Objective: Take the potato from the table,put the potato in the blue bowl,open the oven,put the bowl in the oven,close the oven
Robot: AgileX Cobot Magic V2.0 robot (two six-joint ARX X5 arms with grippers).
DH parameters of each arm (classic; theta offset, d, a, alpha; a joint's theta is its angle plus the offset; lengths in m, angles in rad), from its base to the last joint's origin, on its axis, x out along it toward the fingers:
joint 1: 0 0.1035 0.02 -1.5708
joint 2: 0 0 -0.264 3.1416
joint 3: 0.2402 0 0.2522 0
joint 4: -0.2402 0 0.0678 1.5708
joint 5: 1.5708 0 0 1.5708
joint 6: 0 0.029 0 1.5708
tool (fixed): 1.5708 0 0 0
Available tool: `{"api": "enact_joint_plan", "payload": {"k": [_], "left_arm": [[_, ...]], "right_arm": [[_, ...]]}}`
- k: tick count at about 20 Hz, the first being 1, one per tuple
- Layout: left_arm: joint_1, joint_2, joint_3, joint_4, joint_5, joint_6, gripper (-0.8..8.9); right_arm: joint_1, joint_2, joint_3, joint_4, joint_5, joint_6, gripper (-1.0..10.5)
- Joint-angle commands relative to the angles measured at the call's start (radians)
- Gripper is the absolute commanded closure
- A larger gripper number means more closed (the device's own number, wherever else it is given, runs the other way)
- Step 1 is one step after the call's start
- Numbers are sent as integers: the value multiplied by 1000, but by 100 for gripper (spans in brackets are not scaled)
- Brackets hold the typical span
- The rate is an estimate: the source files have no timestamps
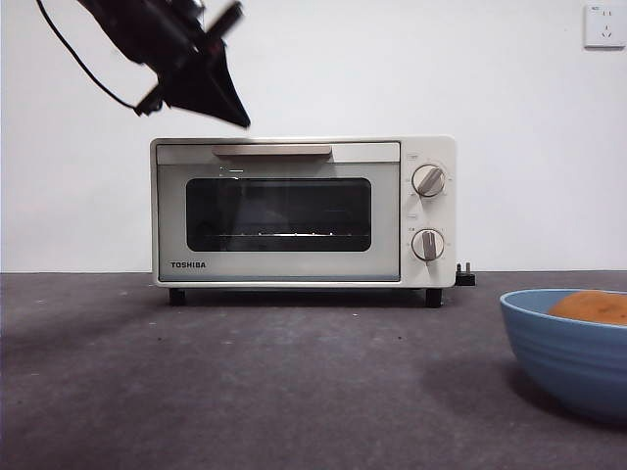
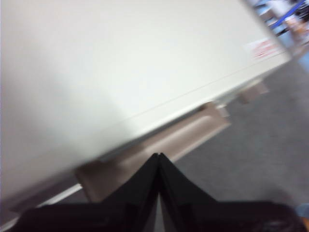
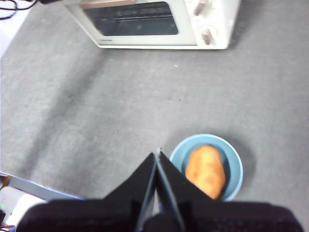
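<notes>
The cream-white oven (image 1: 304, 211) stands at the back of the table (image 1: 245, 382) with its dark glass door closed. My left gripper (image 1: 235, 116) hangs shut just above the oven's top left, over the beige handle (image 2: 159, 145), touching nothing. The orange-brown potato (image 3: 206, 170) lies inside the blue bowl (image 3: 231, 166), which sits at the front right (image 1: 573, 357). My right gripper (image 3: 158, 153) is shut and empty, high above the table beside the bowl.
Two round knobs (image 1: 428, 180) are on the oven's right panel. A white wall socket (image 1: 603, 24) is at the upper right. A black plug (image 1: 466, 277) sits by the oven's right foot. Open table lies between oven and bowl.
</notes>
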Motion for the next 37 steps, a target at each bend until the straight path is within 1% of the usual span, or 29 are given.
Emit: {"api": "enact_joint_plan", "payload": {"k": [1, 4, 8, 21, 24, 32, 37], "left_arm": [[-15, 32, 6, 18, -85, 55, 819], [-18, 46, 6, 49, -108, 55, 819], [-22, 55, 6, 60, -108, 55, 819], [-45, 80, 6, -138, -108, 104, 819], [-56, 80, 6, -188, -110, 118, 819], [-97, 80, 5, -300, -163, 135, 819], [-130, 80, 5, -326, -193, 137, 819]], "right_arm": [[2, -16, -1, -10, 13, 35, 955], [2, -27, -1, -14, 13, 39, 955], [2, -30, -1, -16, 16, 42, 955], [2, -29, -1, -14, 48, 42, 955], [2, -30, -1, -12, 50, 52, 955], [2, -38, -1, -13, 49, 56, 955], [2, -80, -1, -16, 50, 56, 955]]}}
